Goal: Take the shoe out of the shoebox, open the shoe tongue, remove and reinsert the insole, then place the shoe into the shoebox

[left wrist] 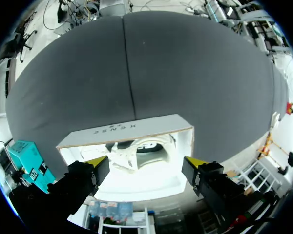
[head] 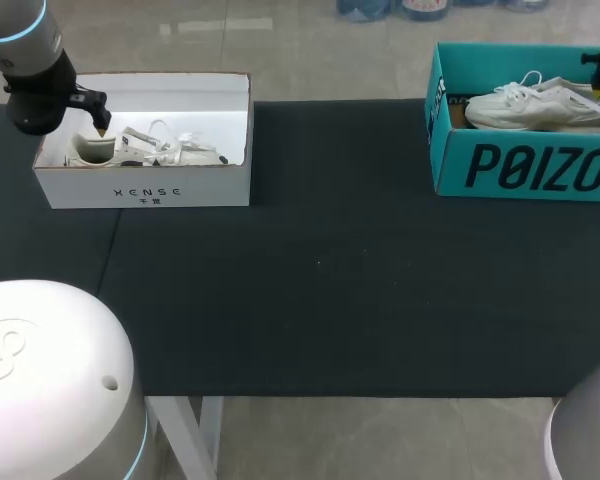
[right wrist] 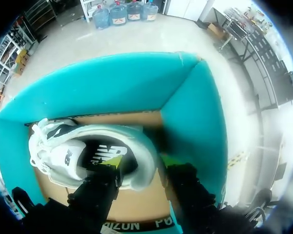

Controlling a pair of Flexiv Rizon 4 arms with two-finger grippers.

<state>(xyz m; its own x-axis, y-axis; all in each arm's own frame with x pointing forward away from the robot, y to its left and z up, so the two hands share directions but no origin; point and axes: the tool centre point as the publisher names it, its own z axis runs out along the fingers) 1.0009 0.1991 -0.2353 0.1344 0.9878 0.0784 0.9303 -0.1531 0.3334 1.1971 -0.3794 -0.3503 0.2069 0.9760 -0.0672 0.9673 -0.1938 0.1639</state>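
Since the sneaker lay inside the teal shoebox, I judged nothing done yet; my right fingers straddled its heel, unclamped; my left fingers gaped empty, well apart from that box.

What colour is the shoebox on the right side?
Teal shoebox, clearest in the head view.

Two shoeboxes, two shoes

white shoe | inside open teal shoebox, far right | pale shoe | inside open white shoebox, far left
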